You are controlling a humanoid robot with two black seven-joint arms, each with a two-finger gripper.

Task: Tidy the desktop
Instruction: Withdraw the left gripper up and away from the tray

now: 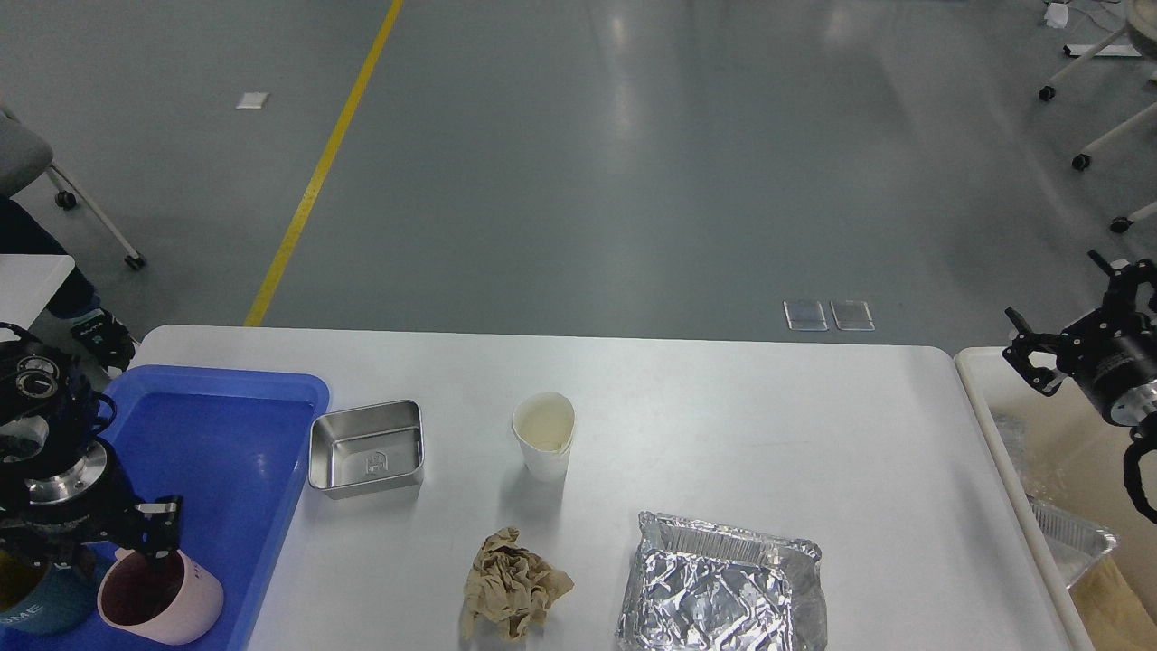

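Single head view, high behind the near edge of the desktop (pixel 723 416), facing forward and down, grey floor (pixel 578 163) beyond its far edge

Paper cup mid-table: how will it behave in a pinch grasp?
The paper cup probably weighs little: it looks empty. Its rim is already bent out of round, so the wall likely buckles under a firm squeeze. Tall on a narrow base, it may tip if nudged.

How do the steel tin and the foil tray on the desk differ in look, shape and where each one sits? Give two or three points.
The steel tin has smooth, even walls; the foil tray is wrinkled and crumpled. The steel tin looks smaller than the foil tray. The steel tin sits beside the blue tray at the left of the desktop; the foil tray lies at the near edge, right of the crumpled brown paper. Both are silver, shallow, open containers.
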